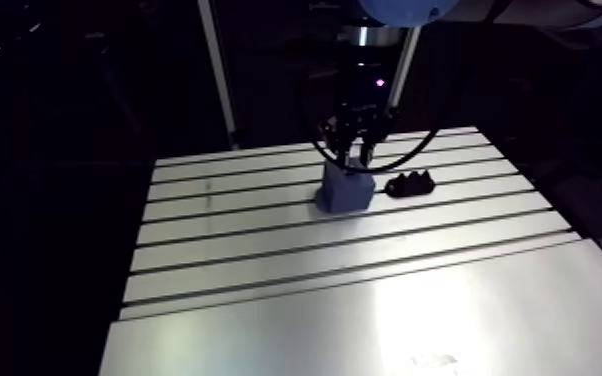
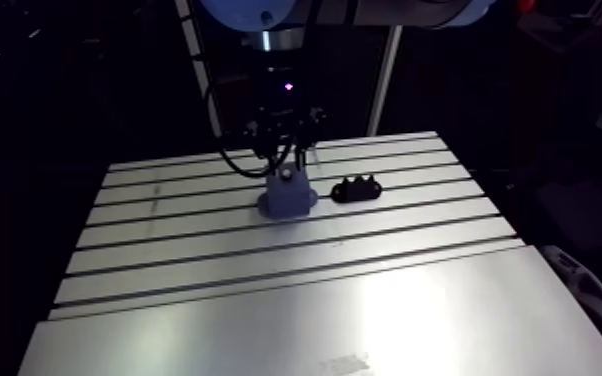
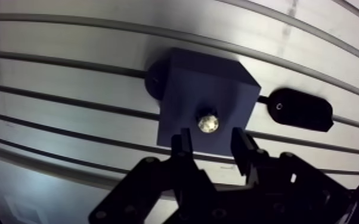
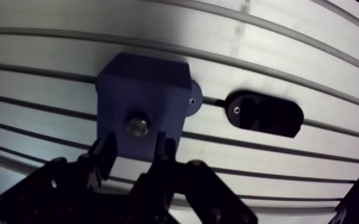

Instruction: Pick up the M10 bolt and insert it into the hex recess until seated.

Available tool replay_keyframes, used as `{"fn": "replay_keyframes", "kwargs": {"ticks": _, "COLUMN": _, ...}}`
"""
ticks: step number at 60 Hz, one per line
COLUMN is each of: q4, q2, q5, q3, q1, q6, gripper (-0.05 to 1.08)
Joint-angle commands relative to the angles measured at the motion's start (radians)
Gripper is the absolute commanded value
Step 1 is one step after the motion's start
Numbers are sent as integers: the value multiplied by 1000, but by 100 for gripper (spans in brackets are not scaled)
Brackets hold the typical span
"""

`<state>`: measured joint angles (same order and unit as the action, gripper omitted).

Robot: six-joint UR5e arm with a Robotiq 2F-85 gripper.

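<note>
The blue block (image 3: pixel 209 89) sits on the slotted table (image 3: pixel 68 71), just ahead of the fingers. In the hole in its top stands the M10 bolt (image 3: pixel 208 123). Its shiny end shows, in line with the gap between the fingers. The gripper (image 3: pixel 212 138) is partly open and holds nothing. The bolt looks like hard, smooth metal, so I think it is a bit heavy and slippery. Pinch it by its sides. Beside the block, out past one finger, lies a black holder (image 3: pixel 301 109). I see nothing in it.
</note>
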<state>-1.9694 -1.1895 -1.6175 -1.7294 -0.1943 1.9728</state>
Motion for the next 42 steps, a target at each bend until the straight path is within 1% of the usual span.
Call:
{"fn": "replay_keyframes", "kwargs": {"ticks": 1, "q4": -4, "q2": 5, "q5": 0, "q3": -3, "q1": 0, "q6": -8, "gripper": 53}}
{"fn": "replay_keyframes", "kwargs": {"ticks": 42, "q4": -10, "q2": 11, "q5": -2, "q3": -3, "q1": -1, "q6": -10, "gripper": 55}}
